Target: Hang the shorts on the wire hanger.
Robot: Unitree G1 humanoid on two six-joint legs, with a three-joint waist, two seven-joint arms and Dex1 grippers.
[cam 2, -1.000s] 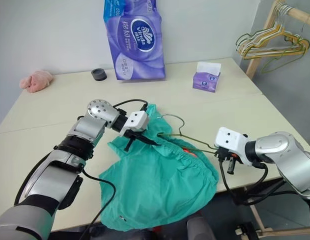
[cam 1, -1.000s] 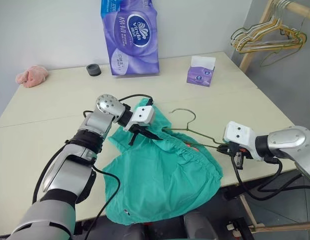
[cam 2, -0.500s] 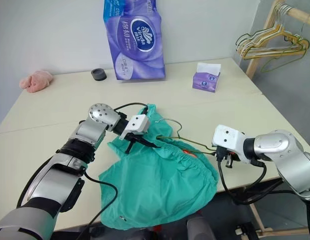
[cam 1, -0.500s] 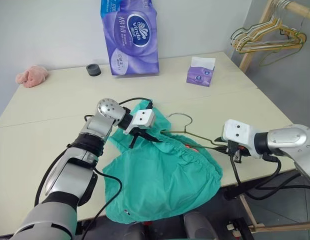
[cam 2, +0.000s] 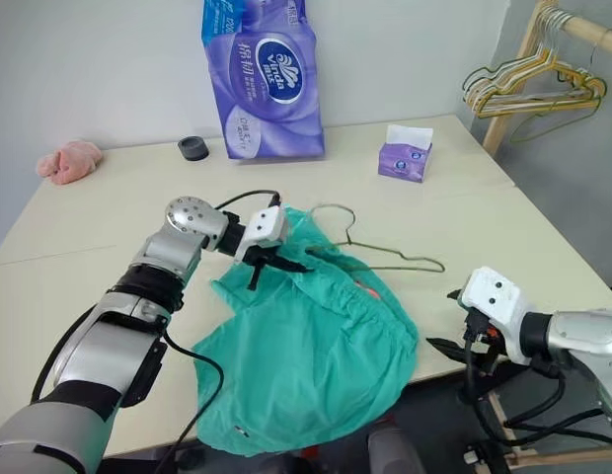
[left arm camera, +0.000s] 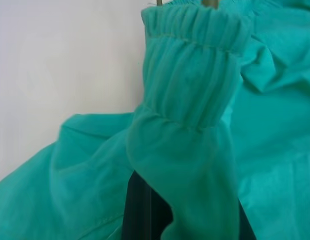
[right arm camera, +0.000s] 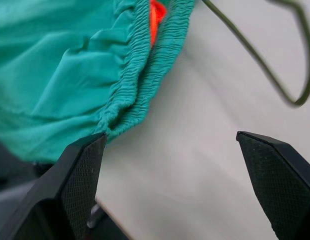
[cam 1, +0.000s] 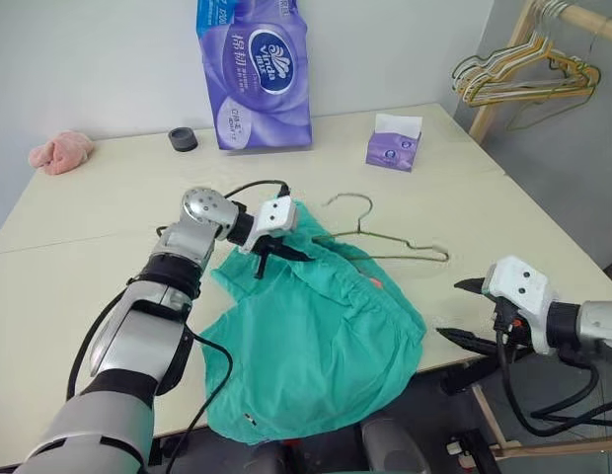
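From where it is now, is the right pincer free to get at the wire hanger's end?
Probably yes. The right pincer is open off the table edge, and the wire hanger has its near end in the air over bare table beside the shorts, uncovered.

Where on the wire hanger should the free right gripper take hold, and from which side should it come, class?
Grip the bare right-hand corner of the wire hanger, coming from the table's right edge where the open right gripper waits. That corner hangs a little above the table, clear of the shorts; the other end is buried under fabric that the left gripper pinches.
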